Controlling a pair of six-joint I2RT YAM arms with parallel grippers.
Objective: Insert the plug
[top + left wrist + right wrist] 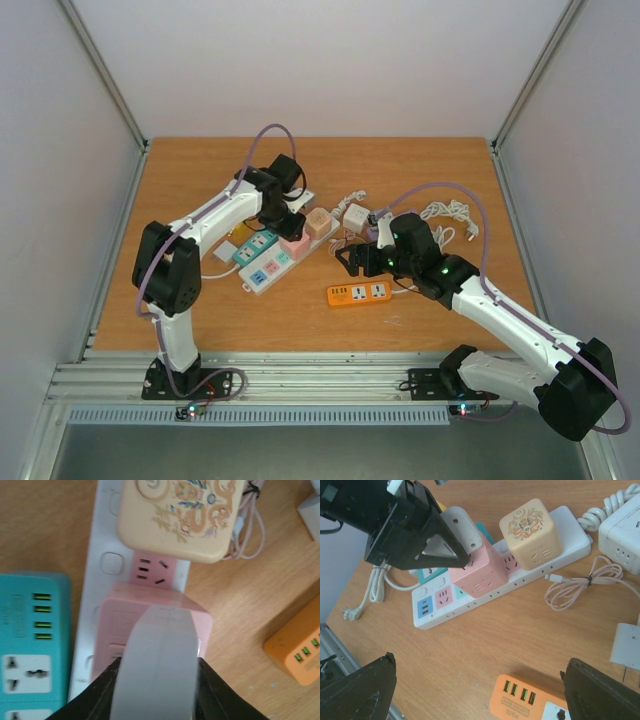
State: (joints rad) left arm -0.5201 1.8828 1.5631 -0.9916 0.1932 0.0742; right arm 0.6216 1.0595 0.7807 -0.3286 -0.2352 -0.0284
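Observation:
My left gripper [157,672] is partly open around a white plug [157,660], which hides much of the pink cube socket [125,615] below it. The pink cube stands on a long white power strip [105,530], next to a cream cube socket [180,515]. In the right wrist view the plug [465,530] sits tilted at the pink cube's [480,575] top far edge; I cannot tell whether its pins are in. My right gripper [480,690] is open and empty above the table, near the orange power strip [520,700]. In the top view the left gripper [285,208] is over the strips and the right gripper [352,262] is to their right.
A teal power strip [30,635] lies beside the white one. A coiled pink cable [575,585], a white cube socket [622,527] and a white coiled cord [448,212] lie at the back right. A loose white cable with a plug [370,590] lies left of the strips.

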